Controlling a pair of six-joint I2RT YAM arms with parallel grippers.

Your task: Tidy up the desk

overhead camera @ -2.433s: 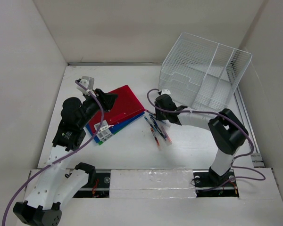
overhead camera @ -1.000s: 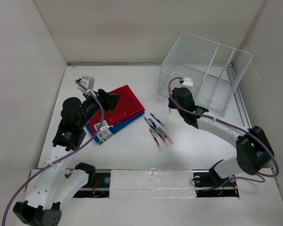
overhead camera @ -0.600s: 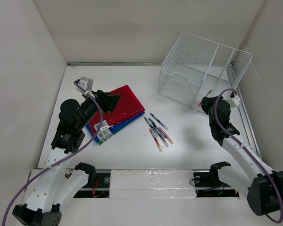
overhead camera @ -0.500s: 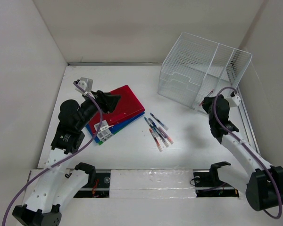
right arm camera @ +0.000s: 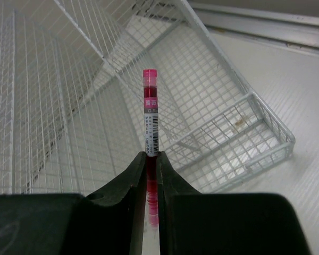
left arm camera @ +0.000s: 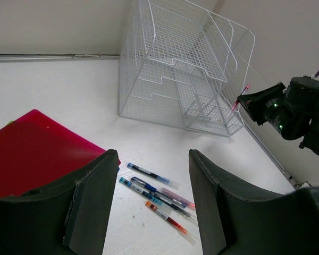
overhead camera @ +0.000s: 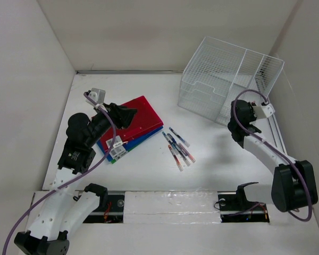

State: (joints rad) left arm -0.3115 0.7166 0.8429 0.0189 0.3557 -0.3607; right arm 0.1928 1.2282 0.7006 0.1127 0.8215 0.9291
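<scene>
A pink pen [right arm camera: 150,114] was clamped in the right gripper [right arm camera: 151,159] beside the wire rack [overhead camera: 223,79] on the bench [overhead camera: 149,170] below the arms. It should be aimed over a compartment before release. The left gripper [left arm camera: 154,159] was seen open.

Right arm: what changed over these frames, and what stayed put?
The right gripper, shut on a red pen, swung from the loose pens at the middle of the desk rightward to the near right corner of the wire organizer. The loose pens, the folders and the open left gripper stayed about where they were.
</scene>
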